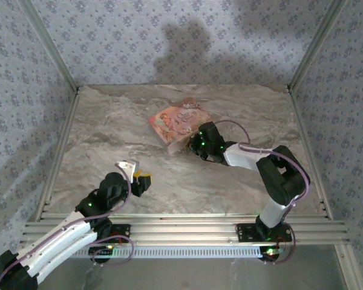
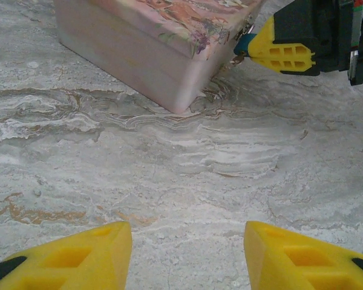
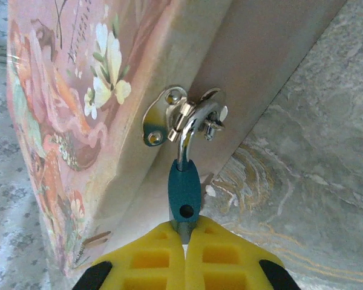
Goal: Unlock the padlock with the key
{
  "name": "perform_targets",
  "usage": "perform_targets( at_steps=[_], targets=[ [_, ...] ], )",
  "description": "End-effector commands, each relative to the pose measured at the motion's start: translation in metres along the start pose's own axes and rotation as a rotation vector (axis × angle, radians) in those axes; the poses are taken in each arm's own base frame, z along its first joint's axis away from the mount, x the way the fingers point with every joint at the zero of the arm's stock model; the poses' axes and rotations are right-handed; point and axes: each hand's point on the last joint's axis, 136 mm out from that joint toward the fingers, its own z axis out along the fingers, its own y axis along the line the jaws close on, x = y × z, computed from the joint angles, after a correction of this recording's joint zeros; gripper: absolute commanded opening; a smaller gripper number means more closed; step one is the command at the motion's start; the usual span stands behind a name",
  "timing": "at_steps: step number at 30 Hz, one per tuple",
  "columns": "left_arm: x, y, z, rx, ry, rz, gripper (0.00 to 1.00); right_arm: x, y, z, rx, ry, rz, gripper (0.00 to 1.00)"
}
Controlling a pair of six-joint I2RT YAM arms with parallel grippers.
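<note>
We see a marbled grey table (image 1: 109, 139) walled in by patterned paper, and toward its far middle a pink floral box (image 1: 175, 124) lying at an angle. The box's lid is down, so whatever it holds is hidden from us. The right gripper (image 1: 196, 145) reaches to the box's near right corner, while the left gripper (image 1: 136, 175) hovers well apart from it over bare table near the front edge. From the left wrist we look past that gripper's (image 2: 187, 241) yellow fingers, which are spread wide with nothing between them, toward the box (image 2: 139, 48) and the right gripper (image 2: 278, 51) beside it. From the right wrist, the right gripper (image 3: 184, 232) has its fingers pressed together on the thin grey key at the lower end of the padlock (image 3: 184, 190) — a tiny, narrow blue-teal body, far slimmer than either finger. It hangs against the box's (image 3: 78, 109) plain side wall, clear of the table. Its silvery shackle (image 3: 190, 124) curves up out of the body and hooks through the small bright metal hasp (image 3: 160, 118) on that wall; we cannot tell whether it is latched. A small dark round hole (image 3: 186, 211) sits low in the teal face, just above the fingertips.
</note>
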Motion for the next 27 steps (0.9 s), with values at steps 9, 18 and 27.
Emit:
perform_targets(
  at_steps=[9, 18, 27],
  targets=[
    [-0.024, -0.007, -0.006, 0.006, -0.027, -0.006, 0.53, -0.004, -0.031, -0.009, 0.039, -0.005, 0.013, 0.00],
    [-0.020, -0.006, -0.004, 0.004, -0.018, -0.005, 0.53, -0.020, -0.036, -0.020, 0.000, -0.109, 0.044, 0.00],
    [-0.024, -0.007, -0.005, 0.000, -0.016, 0.005, 0.53, -0.045, -0.009, -0.029, -0.044, -0.182, 0.000, 0.00]
  ],
)
